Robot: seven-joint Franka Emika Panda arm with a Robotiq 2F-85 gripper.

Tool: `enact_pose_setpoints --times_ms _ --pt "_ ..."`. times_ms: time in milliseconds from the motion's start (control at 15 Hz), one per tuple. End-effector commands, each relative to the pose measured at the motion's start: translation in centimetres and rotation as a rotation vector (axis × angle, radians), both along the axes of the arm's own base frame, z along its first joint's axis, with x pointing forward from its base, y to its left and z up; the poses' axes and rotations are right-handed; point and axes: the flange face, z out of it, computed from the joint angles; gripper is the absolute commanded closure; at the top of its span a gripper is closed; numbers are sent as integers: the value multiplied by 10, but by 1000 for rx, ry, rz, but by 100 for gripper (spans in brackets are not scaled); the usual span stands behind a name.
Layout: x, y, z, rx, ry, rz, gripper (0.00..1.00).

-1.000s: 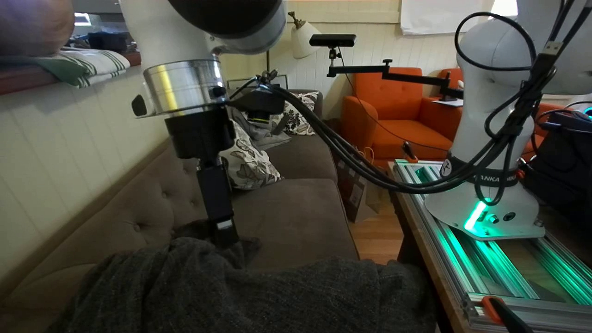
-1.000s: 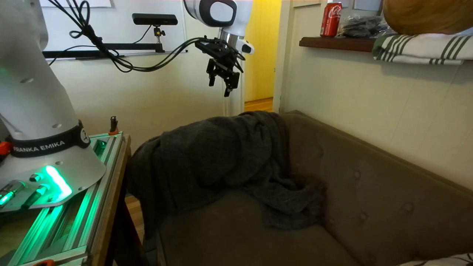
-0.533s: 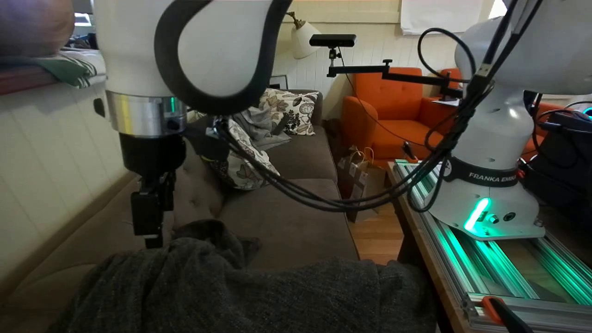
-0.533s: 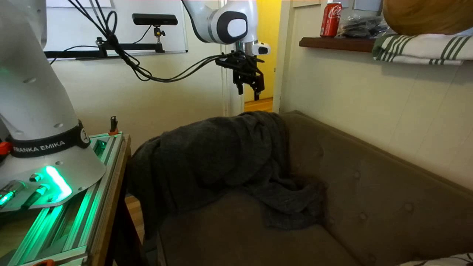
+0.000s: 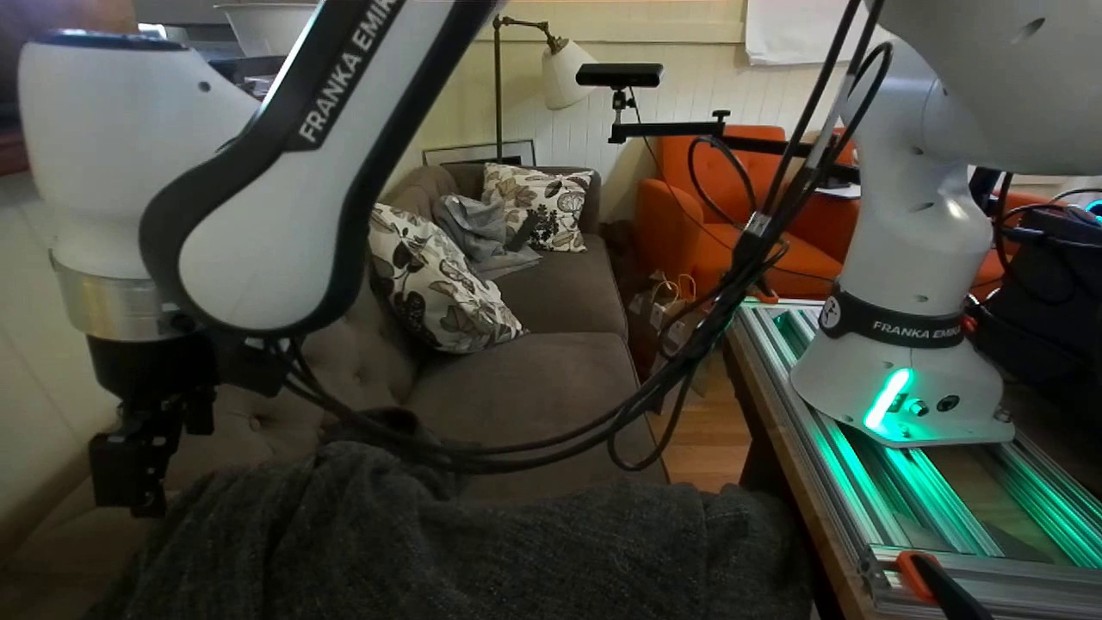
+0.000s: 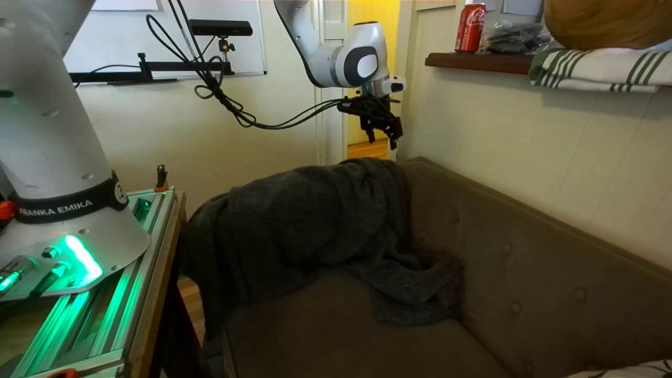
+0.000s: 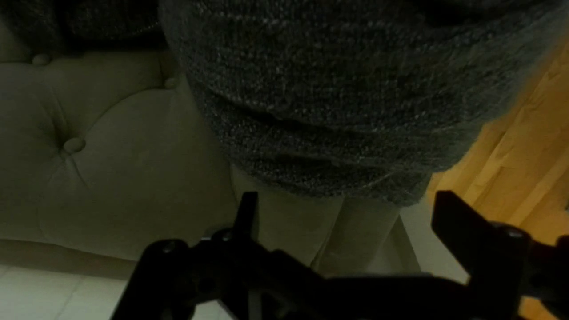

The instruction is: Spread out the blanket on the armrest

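Observation:
The dark grey blanket (image 5: pixel 482 551) lies bunched over the armrest in both exterior views (image 6: pixel 304 220), with a loose end on the seat beside the backrest. In the wrist view its folded edge (image 7: pixel 338 89) crosses the top and middle. A bare strip of the brown-grey armrest (image 7: pixel 289 218) shows below that edge; the rest is hidden under the blanket. My gripper (image 7: pixel 346 195) is open, with nothing between its fingers. It hangs above the armrest's back end near the wall, apart from the blanket, in both exterior views (image 5: pixel 151 474) (image 6: pixel 382 143).
The tufted sofa backrest (image 6: pixel 525 262) runs along the wall, with the seat (image 6: pixel 336 331) in front. A wall shelf (image 6: pixel 478 62) holds a red can (image 6: pixel 470 27) and a folded striped cloth (image 6: pixel 598 68). Patterned cushions (image 5: pixel 439 284) lie farther along. The robot's table (image 6: pixel 168 236) stands beside the sofa.
My gripper has moved across toward the wall and the armrest's back end, and somewhat lower. It stays open. The blanket has not moved.

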Motion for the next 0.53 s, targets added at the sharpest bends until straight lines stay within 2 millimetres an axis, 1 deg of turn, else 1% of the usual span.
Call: enact_pose_setpoints --times_ms 0,133,400,467 --pt "30 14 -26 -37 -18 -17 0" --pt "35 13 -37 -59 -10 -28 0" --pt "40 3 -58 -104 31 -64 0" --pt "40 1 -65 -113 48 -68 14"
